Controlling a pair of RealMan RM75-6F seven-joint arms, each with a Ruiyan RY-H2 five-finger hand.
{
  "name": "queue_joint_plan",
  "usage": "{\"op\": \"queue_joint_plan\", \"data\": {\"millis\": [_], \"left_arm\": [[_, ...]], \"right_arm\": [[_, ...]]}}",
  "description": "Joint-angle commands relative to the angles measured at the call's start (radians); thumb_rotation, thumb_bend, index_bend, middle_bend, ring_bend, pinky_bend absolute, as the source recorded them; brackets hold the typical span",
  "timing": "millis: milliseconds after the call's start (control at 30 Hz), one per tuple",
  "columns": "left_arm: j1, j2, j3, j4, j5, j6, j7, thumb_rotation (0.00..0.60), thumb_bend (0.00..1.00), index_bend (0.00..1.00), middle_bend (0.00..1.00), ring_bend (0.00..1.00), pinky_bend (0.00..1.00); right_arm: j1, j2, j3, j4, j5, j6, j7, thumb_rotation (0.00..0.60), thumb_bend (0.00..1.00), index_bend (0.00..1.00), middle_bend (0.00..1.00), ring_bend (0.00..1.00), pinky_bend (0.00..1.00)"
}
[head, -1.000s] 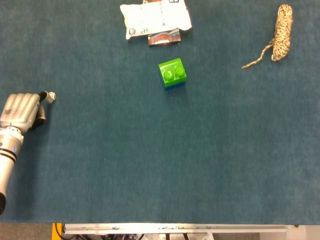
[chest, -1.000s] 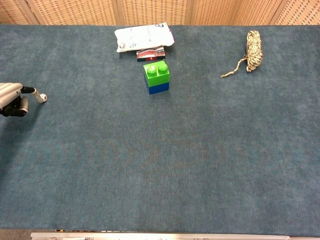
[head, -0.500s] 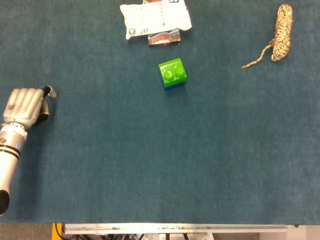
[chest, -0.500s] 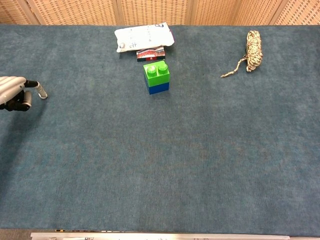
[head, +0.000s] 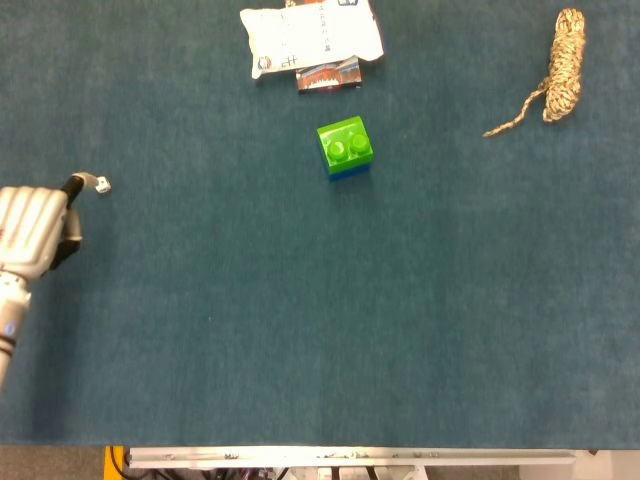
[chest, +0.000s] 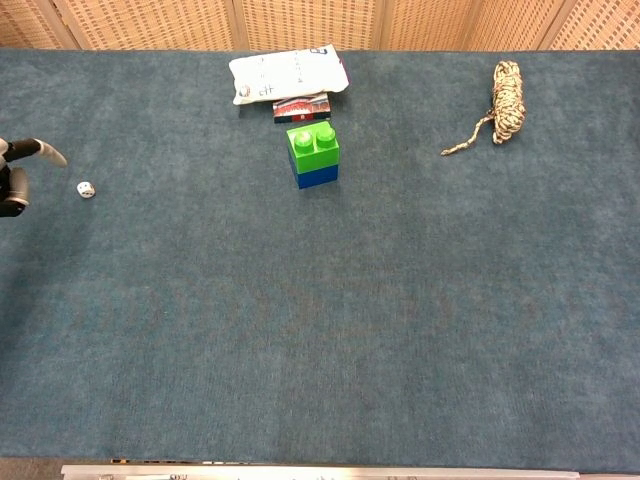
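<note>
A tiny white die (chest: 86, 189) lies alone on the blue table cloth at the far left, also seen in the head view as the die (head: 102, 184). My left hand (head: 35, 225) is just left of it and touches nothing. In the chest view the left hand (chest: 14, 176) sits at the frame's left edge, lifted off the die, one finger stretched out above it and the thumb apart below. Nothing is held. My right hand appears in neither view.
A green brick stacked on a blue one (head: 345, 147) stands at the centre back. Behind it lie a white packet (head: 312, 35) and a small red packet (head: 328, 77). A coiled rope (head: 562, 75) lies at the back right.
The left hand has lifted its finger off the die and drawn back to the left and upward. The die now lies free on the cloth.
</note>
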Motion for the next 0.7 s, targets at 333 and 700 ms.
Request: {"op": "queue_joint_plan", "data": {"millis": [333,700], "left_arm": [[0.162,0.101,0.063,-0.086,0.297,0.342,-0.124,0.600,0.59,0.26,0.08,0.14,0.42],[0.213,0.150,0.093,-0.118,0.386,0.402,-0.174,0.600,0.59,0.38,0.08,0.13,0.39]], "right_arm": [[0.005,-0.011,-0.004,-0.001,0.007,-0.011,-0.025,0.600,0.09,0.20,0.20,0.09,0.28],[0.003,-0.009,-0.002,0.003,0.004,-0.005,-0.018,0.600,0.09,0.20,0.20,0.09,0.28]]}}
